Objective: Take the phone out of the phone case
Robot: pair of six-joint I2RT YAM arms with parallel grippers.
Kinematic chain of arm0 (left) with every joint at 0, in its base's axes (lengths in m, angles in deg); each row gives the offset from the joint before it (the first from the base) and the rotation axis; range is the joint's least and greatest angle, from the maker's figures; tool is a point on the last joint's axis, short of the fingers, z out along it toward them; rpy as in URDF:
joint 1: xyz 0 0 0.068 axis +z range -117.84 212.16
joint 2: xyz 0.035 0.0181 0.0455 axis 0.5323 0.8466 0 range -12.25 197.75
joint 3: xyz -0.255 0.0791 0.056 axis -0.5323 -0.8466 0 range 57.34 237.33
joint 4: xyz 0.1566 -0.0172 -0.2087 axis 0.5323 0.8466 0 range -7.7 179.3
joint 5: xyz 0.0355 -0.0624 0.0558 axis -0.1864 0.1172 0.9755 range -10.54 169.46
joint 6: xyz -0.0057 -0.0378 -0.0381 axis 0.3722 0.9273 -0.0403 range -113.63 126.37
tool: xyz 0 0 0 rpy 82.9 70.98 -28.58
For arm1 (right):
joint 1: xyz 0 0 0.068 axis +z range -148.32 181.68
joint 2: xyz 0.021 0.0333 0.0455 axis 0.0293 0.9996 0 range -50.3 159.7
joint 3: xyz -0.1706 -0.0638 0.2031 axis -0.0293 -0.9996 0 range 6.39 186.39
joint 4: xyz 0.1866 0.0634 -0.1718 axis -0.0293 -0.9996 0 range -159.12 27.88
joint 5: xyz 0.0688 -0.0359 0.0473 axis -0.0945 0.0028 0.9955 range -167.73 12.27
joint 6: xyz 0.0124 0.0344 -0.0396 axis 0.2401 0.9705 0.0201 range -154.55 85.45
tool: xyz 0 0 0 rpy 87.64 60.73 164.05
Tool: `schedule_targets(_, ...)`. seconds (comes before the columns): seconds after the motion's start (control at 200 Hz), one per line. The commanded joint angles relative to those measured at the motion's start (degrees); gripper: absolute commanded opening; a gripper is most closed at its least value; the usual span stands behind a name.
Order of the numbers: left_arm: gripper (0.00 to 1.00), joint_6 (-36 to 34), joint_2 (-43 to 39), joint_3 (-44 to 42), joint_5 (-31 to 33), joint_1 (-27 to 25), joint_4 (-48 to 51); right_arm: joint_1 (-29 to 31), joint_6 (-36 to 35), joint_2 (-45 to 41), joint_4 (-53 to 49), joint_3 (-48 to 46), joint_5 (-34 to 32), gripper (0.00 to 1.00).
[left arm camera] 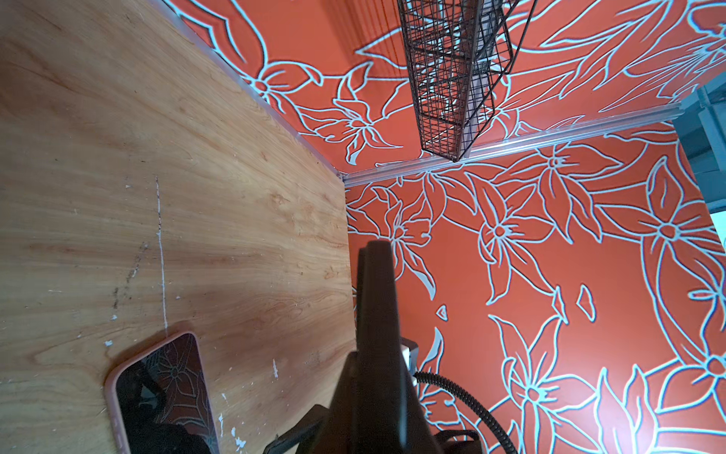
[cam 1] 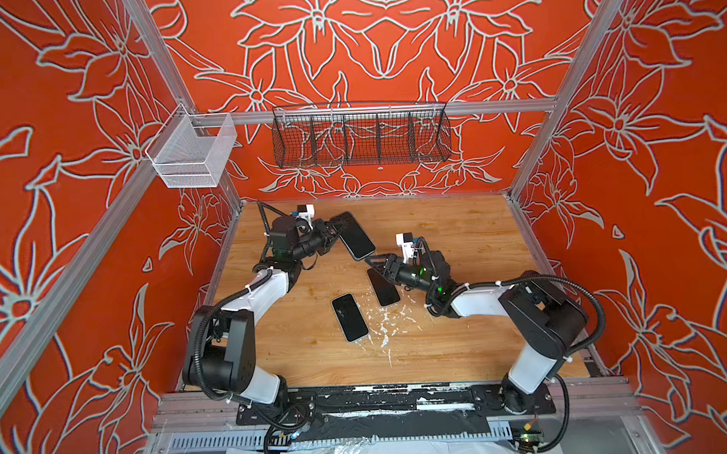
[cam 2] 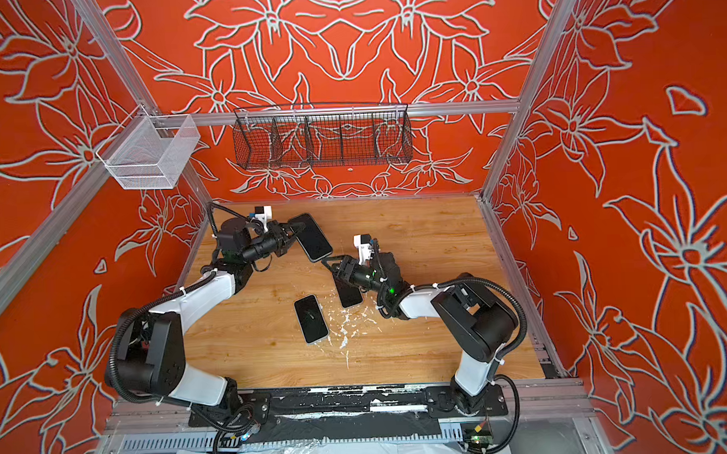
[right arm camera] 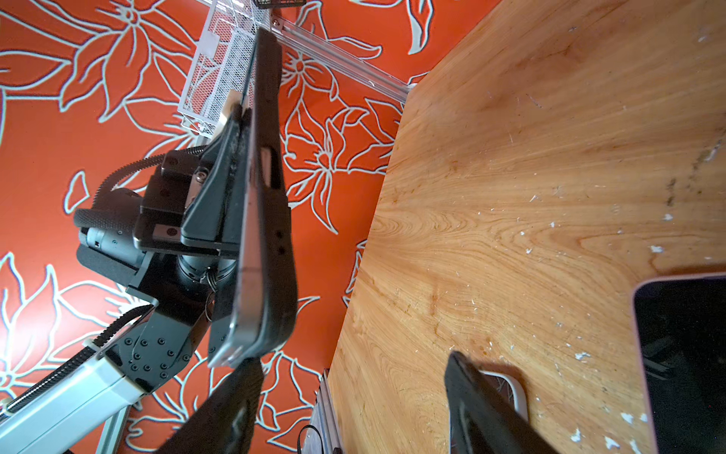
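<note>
My left tool (cam 1: 339, 229) clamped on cased phone (cam 1: 357, 236), end grip only. My right tool (cam 1: 373, 263) apart at its 5 o'clock. Risk: prying twists it loose.

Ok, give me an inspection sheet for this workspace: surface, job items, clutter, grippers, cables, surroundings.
Surface: wooden table, scuffed, white flecks near the middle.
Job's things: cased phone held off the table; its lower corner looks partly out of the black case.
Clutter: loose phone lying flat; second phone partly under the right gripper.
Grippers: left gripper shut on the cased phone; right gripper open near its lower end.
Cables: black conduit along both arms, no snag seen.
Surroundings: white mesh basket and black wire basket on the frame; orange floral walls.
</note>
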Motion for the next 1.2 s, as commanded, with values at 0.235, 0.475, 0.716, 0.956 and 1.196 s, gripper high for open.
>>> schedule_targets(0.235,0.00,0.46,0.18,0.72,-1.60,0.14,-3.71,-0.71,1.98,-0.93,5.37,-0.50,3.24,0.75)
schedule_targets(0.475,0.00,0.50,0.10,0.72,-1.60,0.13,-3.76,-0.71,2.01,-1.03,5.29,-0.25,3.95,0.75)
schedule_targets(0.716,0.00,1.67,0.10,0.48,-1.90,0.13,-5.10,-0.71,2.62,0.41,5.91,0.09,3.59,0.75)
schedule_targets(0.956,0.00,4.88,0.52,0.05,-2.89,0.13,-8.91,-0.71,3.06,2.09,6.32,0.55,3.11,0.74)
schedule_targets(1.196,0.00,6.42,0.79,0.11,-3.70,0.15,-10.60,-0.71,3.59,3.49,7.61,1.55,2.89,0.73)
